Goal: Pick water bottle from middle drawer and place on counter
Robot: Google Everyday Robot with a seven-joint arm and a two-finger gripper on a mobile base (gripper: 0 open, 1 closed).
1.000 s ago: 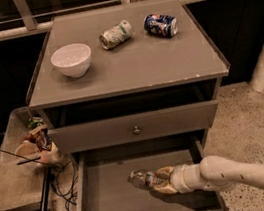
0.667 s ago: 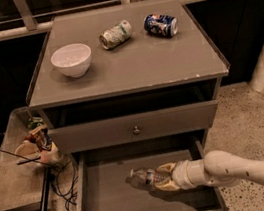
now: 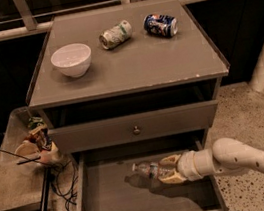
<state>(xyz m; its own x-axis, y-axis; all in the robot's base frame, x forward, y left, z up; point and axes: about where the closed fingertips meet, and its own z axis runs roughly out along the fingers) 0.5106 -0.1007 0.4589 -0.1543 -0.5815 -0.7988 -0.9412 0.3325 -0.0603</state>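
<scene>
The middle drawer stands pulled open at the bottom of the cabinet. The water bottle lies on its side above the drawer's floor, cap end pointing left. My gripper reaches in from the right on a white arm and is shut on the bottle's right half, one yellowish finger over it and one under. The bottle casts a shadow on the floor below. The counter is the grey-brown cabinet top above, chipped pale at its front edge.
On the counter sit a white bowl, a tipped green-white can and a tipped blue can. A drawer front with a round knob is closed above. A low shelf with clutter and cables stands at left.
The gripper with the bottle has shifted slightly right and lifted a little within the open drawer; the grip is unchanged.
</scene>
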